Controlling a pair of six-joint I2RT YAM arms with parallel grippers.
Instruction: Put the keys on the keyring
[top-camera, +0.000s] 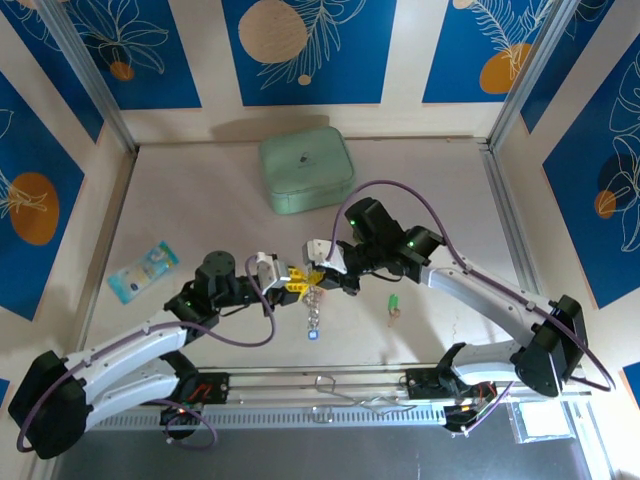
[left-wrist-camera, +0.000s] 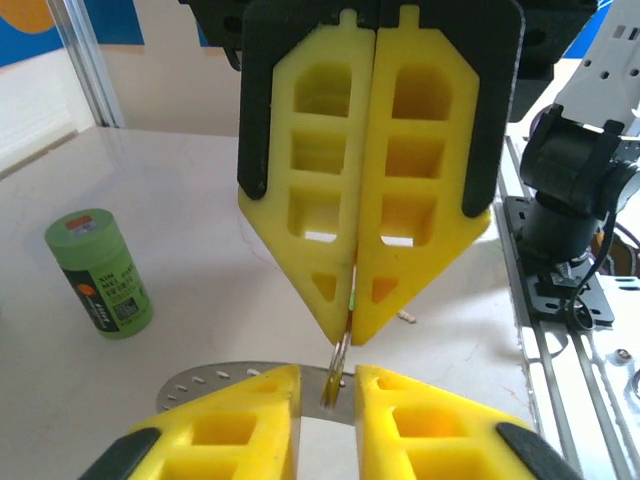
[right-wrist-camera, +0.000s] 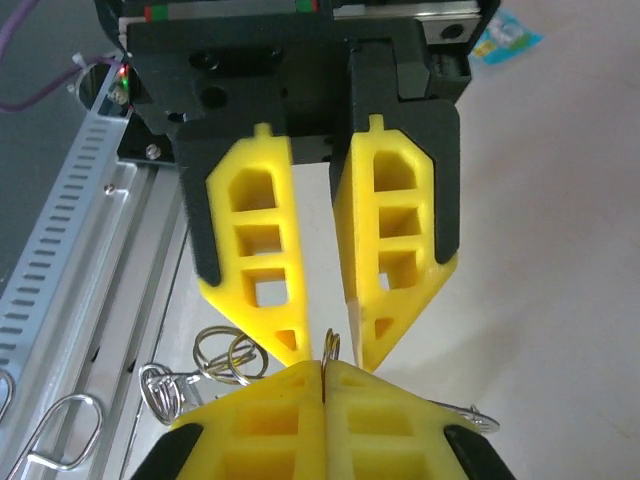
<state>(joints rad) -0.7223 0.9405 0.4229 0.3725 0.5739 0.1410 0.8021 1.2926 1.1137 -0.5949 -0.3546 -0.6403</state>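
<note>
keyring (left-wrist-camera: 341, 352): edge-on, long axis running claw to claw
right claw (right-wrist-camera: 323, 370): clamped on keyring
left claw (left-wrist-camera: 328, 377): slightly parted, straddling keyring

Two grippers: left gripper (left-wrist-camera: 328, 385), right gripper (right-wrist-camera: 323, 375); one keyring (left-wrist-camera: 340, 355); one mint-green case (top-camera: 306, 172); one green cylinder (left-wrist-camera: 100, 272); one blue packet (top-camera: 141, 271).

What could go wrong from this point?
1. The right gripper pinches the keyring only at its fingertips, so it may twist or slip.
2. The left gripper has its jaws slightly apart around that ring. Closing off-centre could knock it loose.
</note>
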